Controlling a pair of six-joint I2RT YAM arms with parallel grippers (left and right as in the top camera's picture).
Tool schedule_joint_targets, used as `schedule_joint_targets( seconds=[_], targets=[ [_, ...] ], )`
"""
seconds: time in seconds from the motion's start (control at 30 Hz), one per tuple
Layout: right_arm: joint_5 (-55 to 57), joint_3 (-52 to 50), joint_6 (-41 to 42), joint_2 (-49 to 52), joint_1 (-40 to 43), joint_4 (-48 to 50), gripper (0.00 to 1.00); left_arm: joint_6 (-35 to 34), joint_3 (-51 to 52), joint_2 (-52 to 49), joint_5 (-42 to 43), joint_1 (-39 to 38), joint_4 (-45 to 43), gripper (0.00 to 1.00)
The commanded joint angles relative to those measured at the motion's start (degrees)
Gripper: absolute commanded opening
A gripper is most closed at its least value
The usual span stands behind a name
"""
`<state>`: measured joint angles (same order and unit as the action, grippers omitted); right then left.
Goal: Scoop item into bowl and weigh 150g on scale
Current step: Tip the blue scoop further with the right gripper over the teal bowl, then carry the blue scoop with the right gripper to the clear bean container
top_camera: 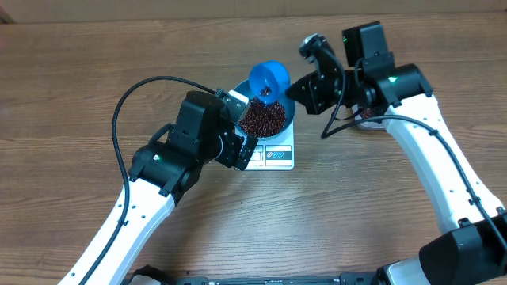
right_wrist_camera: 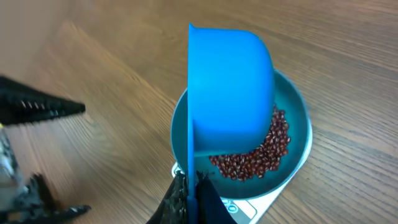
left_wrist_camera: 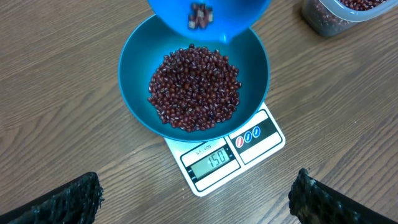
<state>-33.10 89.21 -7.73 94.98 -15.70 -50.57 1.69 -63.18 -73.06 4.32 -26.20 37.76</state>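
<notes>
At the left, the left jaws stand wide and hold nothing, hanging high over the bench (left_wrist_camera: 56,93) just in front of the scale (left_wrist_camera: 264,134); the bowl (left_wrist_camera: 134,74) sits squarely on the scale, and the beans (left_wrist_camera: 194,87) lie in it as a heap covering its bottom; the display (left_wrist_camera: 214,160) shows what looks like 150, so the weighing seems as good as done; above the bowl's far rim hangs the scoop (top_camera: 269,77), tilted but still mouth-up over the heap, with a few beans (left_wrist_camera: 200,14) at its lip that I judge could drop in and push the reading over; to the right, the right jaws are closed on the scoop's handle (right_wrist_camera: 190,186), gripping it from the near end; further right, at the edge of the left wrist view, the tub (left_wrist_camera: 329,15) holds the rest of the beans on the bench, well apart from the bowl; what is left, by my reckoning, is to level the scoop, carry it away without spilling, and check that the display holds at the target.
</notes>
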Motion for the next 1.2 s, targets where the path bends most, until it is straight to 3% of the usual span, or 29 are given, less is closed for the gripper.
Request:
schedule_joint_targets(
  seconds=[0.0,0.17,0.63,0.8,0.9,1.17],
  targets=[
    [-3.6,0.8,5.9,-0.3,2.7,1.4,0.04,0.9,0.0,0.0,0.2,0.3,-0.1,1.0],
    [-4.7,0.9,9.7,-0.3,7.4,2.8,0.04,0.9,0.0,0.0,0.2,0.3,-0.1,0.99],
    [-3.4,0.9,9.7,-0.3,24.5,-0.2,0.04,0.9,0.0,0.0,0.2,0.3,-0.1,0.99],
    [1.6,0.9,9.3,-0.3,29.9,-4.9,0.04,0.9,0.0,0.0,0.2,0.3,-0.1,1.0],
    [3.5,0.9,5.1,-0.3,31.7,-8.8,0.04,0.9,0.0,0.0,0.2,0.3,-0.1,1.0],
    [16.2,0.9,0.4,-0.3,31.1,-13.5,0.04,0.9,0.0,0.0,0.2,0.3,-0.3,1.0]
  ],
)
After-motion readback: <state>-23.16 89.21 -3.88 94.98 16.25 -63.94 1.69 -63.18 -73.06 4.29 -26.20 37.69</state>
